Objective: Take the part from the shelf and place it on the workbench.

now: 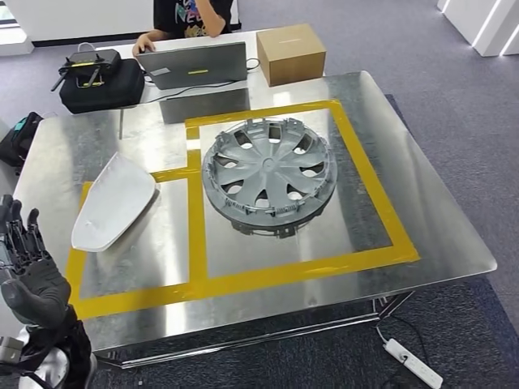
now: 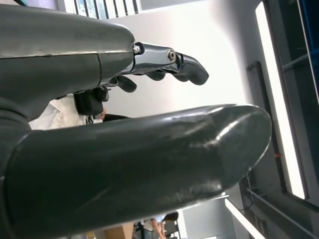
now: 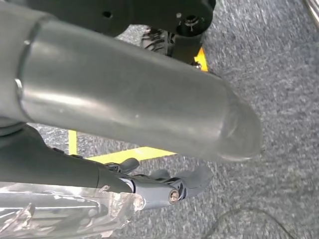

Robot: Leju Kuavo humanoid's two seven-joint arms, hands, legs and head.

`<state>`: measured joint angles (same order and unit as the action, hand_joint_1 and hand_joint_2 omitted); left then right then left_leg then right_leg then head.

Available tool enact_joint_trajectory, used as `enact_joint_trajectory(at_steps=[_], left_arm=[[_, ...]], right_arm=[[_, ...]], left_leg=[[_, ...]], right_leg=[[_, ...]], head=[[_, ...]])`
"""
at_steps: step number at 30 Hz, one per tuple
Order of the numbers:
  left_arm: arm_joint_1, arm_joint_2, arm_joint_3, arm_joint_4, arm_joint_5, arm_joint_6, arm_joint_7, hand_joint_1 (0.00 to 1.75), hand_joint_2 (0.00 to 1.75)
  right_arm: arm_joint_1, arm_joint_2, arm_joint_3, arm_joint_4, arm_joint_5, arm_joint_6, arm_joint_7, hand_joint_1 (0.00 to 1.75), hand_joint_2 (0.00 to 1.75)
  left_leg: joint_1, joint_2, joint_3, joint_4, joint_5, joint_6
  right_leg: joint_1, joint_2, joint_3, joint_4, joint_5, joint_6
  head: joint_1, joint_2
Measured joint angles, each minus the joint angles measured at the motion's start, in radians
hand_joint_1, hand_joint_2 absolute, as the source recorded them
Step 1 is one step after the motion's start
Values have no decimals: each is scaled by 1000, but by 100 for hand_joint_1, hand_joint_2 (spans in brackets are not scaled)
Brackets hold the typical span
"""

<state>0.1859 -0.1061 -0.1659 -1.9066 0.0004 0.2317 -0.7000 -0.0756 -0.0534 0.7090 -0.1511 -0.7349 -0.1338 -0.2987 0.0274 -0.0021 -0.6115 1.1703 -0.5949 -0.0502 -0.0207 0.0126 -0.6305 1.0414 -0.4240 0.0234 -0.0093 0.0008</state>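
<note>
Left robot hand (image 1: 27, 263) spread, empty, near the counter (image 1: 428, 235) edge; white part (image 1: 113, 203) just ahead. Right robot hand (image 3: 165, 186) loosely spread, empty. Withdraw slowly, avoid bumping part.

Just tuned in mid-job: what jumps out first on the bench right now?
The grey wheel cover lies flat inside the larger yellow-taped rectangle on the shiny metal workbench. A white curved panel lies in the smaller taped box to its left. The left hand is raised at the bench's near left corner, open and holding nothing.
</note>
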Motion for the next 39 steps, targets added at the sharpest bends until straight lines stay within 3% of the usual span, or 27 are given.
enact_joint_trajectory(at_steps=[2,3,4,7,8,11,12,13,15,16,17,18,19,20,22,23,24,26,27,29,31,32,33,34,35,37,39], left_arm=[[-1,5,0,0,2,-1,0,0,0],[-3,7,1,0,8,-6,0,0,0],[-5,9,2,0,20,-17,0,0,0],[-18,11,8,1,60,-56,0,0,0],[-21,11,9,1,66,-63,0,0,0],[-23,12,12,4,73,-70,0,0,0],[-24,13,12,5,73,-70,0,0,0],[-25,13,13,5,73,-71,0,0,0],[-26,14,14,8,70,-71,0,0,0],[-26,15,14,10,63,-70,0,0,0],[-27,15,15,14,53,-68,0,0,0],[-28,16,15,19,41,-65,0,0,0],[-28,16,15,24,33,-63,0,0,0],[-28,17,15,27,27,-61,0,0,0],[-27,19,15,29,25,-55,0,0,0],[-27,22,15,29,23,-52,0,0,0],[-26,25,15,29,23,-49,0,0,0],[-19,31,17,29,25,-46,0,0,0],[-15,33,20,29,28,-47,0,0,0],[-8,38,26,29,30,-53,-1,0,0],[-8,41,32,29,31,-60,-1,0,0],[-7,42,34,29,32,-64,0,0,0],[-7,42,36,29,33,-67,0,0,0],[-7,42,37,29,35,-69,0,0,0],[-7,42,38,29,37,-71,0,0,0],[-7,42,41,29,39,-75,0,0,0],[-7,42,44,29,39,-79,0,0,0]], right_arm=[[0,0,3,0,6,3,12,0,0],[1,0,5,0,9,3,19,0,0],[2,0,8,0,12,1,25,0,0],[4,2,20,0,22,-8,41,0,0],[5,2,24,0,24,-9,43,0,0],[11,3,31,1,26,-11,45,0,0],[12,3,33,1,26,-11,46,0,0],[14,4,35,1,27,-11,46,0,0],[14,5,37,2,27,-11,50,0,0],[13,6,38,2,27,-11,55,0,0],[12,6,39,2,27,-11,61,0,0],[11,7,41,2,25,-11,67,0,0],[11,8,43,2,21,-10,71,0,0],[10,9,44,2,16,-10,73,0,0],[8,15,44,2,3,-9,76,0,0],[7,18,44,2,-5,-8,77,0,0],[7,21,44,2,-12,-7,76,0,0],[8,26,44,2,-23,-7,69,0,0],[8,28,44,2,-26,-8,64,0,0],[8,32,44,2,-29,-9,57,0,0],[8,32,44,2,-30,-10,56,0,0],[8,32,44,2,-32,-10,56,0,0],[9,32,44,2,-34,-10,56,0,0],[9,32,44,2,-36,-10,56,0,0],[9,32,44,2,-38,-10,56,0,0],[9,32,44,2,-42,-9,54,0,0],[8,32,44,2,-46,-8,54,0,0]], left_leg=[[-5,0,-32,96,-43,6],[-8,0,-22,94,-38,12],[-12,0,8,53,-18,20],[-27,1,132,-145,37,43],[-31,1,149,-178,43,47],[-35,3,138,-192,73,61],[-34,4,129,-195,87,67],[-31,5,119,-197,101,73],[-28,6,94,-198,125,79],[-28,6,79,-197,136,80],[-28,6,64,-196,147,78],[-28,6,50,-195,158,76],[-28,6,37,-194,168,74],[-27,6,26,-193,177,70],[-28,6,10,-190,192,59],[-28,6,6,-188,199,53],[-28,6,4,-188,206,47],[-26,6,2,-189,215,36],[-25,5,-2,-183,204,30],[-24,5,-25,-123,130,20],[-22,4,-59,3,31,14],[-21,4,-69,59,7,12],[-21,4,-68,90,7,11],[-21,4,-52,88,27,11],[-20,4,-18,49,59,11],[-19,3,75,-89,104,15],[-20,1,135,-192,103,23]], right_leg=[[7,-2,-22,0,16,-5],[10,-4,-33,0,25,-6],[13,-4,-44,0,35,-6],[18,-4,-67,1,64,0],[18,-4,-69,-3,74,6],[15,-6,-68,-26,103,25],[14,-6,-73,-21,90,30],[13,-5,-83,2,57,35],[12,-6,-111,112,-54,42],[11,-6,-120,180,-98,45],[11,-6,-121,233,-120,47],[11,-6,-108,258,-118,48],[11,-6,-78,245,-99,49],[10,-6,-27,194,-76,49],[11,-4,88,42,-71,47],[13,-3,125,-15,-80,44],[15,-2,140,-45,-91,39],[18,-4,133,-53,-85,21],[17,-6,128,-54,-78,10],[13,-10,115,-57,-57,-8],[14,-11,93,-55,-37,-14],[14,-11,80,-54,-28,-14],[14,-12,67,-54,-19,-13],[15,-12,54,-53,-11,-11],[14,-12,44,-53,-3,-8],[15,-11,30,-50,9,2],[18,-10,19,-47,23,15]], head=[[0,0],[0,0],[0,0],[0,0],[1,0],[2,0],[2,0],[3,0],[6,0],[6,0],[6,0],[6,0],[6,0],[6,0],[5,0],[4,0],[4,0],[3,0],[2,0],[-2,0],[-5,0],[-5,0],[-5,0],[-5,0],[-5,0],[-6,0],[-5,0]])
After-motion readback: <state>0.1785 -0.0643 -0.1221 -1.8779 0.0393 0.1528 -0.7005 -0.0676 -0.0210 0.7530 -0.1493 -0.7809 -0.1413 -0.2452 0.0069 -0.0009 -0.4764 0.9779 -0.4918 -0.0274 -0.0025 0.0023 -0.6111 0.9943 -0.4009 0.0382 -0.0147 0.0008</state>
